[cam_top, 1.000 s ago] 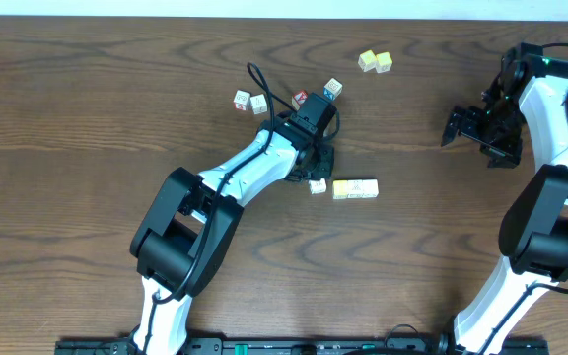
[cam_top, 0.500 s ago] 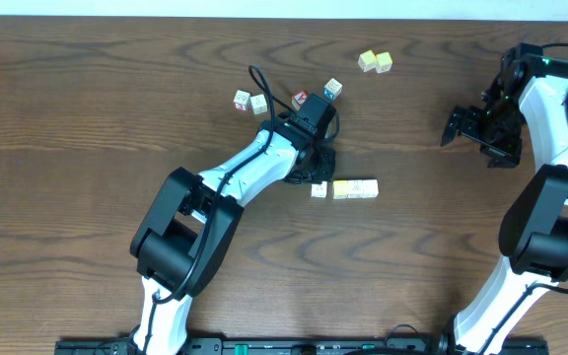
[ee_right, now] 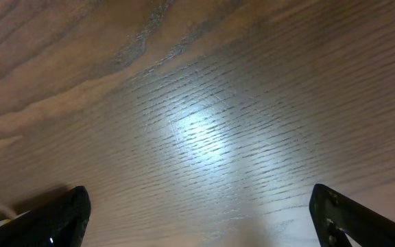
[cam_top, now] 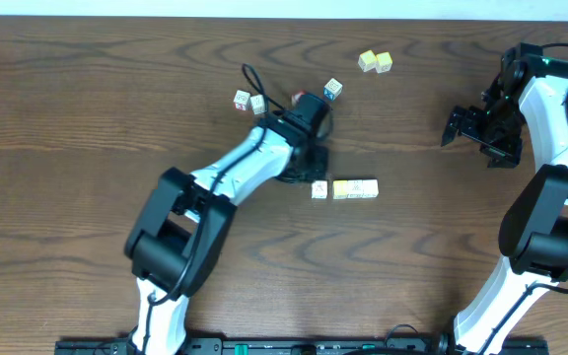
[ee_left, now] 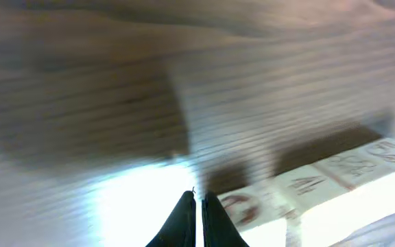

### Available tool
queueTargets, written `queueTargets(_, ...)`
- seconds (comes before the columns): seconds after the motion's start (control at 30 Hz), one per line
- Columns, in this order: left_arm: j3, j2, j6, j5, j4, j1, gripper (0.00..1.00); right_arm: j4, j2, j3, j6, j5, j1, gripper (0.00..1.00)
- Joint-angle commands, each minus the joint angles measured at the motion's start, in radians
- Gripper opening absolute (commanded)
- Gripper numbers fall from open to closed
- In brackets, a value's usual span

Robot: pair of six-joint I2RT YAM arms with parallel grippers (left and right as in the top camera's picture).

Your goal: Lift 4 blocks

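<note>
Four small letter blocks lie in a row on the table: a whitish one [cam_top: 319,189] with a small gap to its right, then a yellow-topped one [cam_top: 341,188] and two whitish ones [cam_top: 363,187] touching. My left gripper [cam_top: 307,166] is shut and empty, just up-left of the row's left end. In the blurred left wrist view the shut tips [ee_left: 199,200] sit beside the row of blocks [ee_left: 307,185], which runs off to the right. My right gripper [cam_top: 461,126] hangs open and empty far to the right; its view [ee_right: 197,226] holds only bare wood.
Behind the left wrist are loose cubes: a red-faced one [cam_top: 242,100], a whitish one [cam_top: 258,103], a partly hidden red one [cam_top: 297,98] and a blue-faced one [cam_top: 333,89]. A pale yellow-green pair [cam_top: 375,62] lies further back.
The left-most whitish block was nudged slightly down-right and squared up in line with the other three. The left wrist has since shifted a little up and left. The right arm is still.
</note>
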Motion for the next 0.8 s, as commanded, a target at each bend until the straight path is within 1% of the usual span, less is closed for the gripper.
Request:
queueTargets(0.0, 0.012, -0.098, -0.016, -0.056, -0.066, 0.077, 0.07, 0.000, -0.001, 0.012, -0.002, 0.003, 0.002, 0.99)
queueTargets(0.13, 0.000, -0.095, -0.032, -0.043, -0.158, 0.109, 0.07, 0.000, -0.001, 0.012, -0.002, 0.003, 0.002, 0.99)
queueTargets(0.23, -0.047, -0.094, -0.032, 0.003, -0.162, 0.101, 0.07, 0.000, -0.001, 0.012, -0.002, 0.003, 0.002, 0.99)
queueTargets(0.33, -0.109, -0.093, -0.040, 0.048, -0.104, 0.075, 0.07, 0.000, -0.001, 0.012, -0.002, 0.003, 0.002, 0.99)
queueTargets(0.47, -0.164, -0.092, -0.077, 0.055, -0.013, 0.037, 0.07, 0.000, -0.001, 0.012, -0.002, 0.003, 0.002, 0.99)
queueTargets(0.57, -0.168, -0.092, -0.116, 0.055, 0.014, 0.007, 0.07, 0.000, -0.001, 0.012, -0.002, 0.003, 0.002, 0.99)
queueTargets(0.77, -0.168, -0.092, -0.134, 0.044, 0.061, -0.037, 0.07, 0.000, -0.001, 0.012, -0.002, 0.003, 0.002, 0.99)
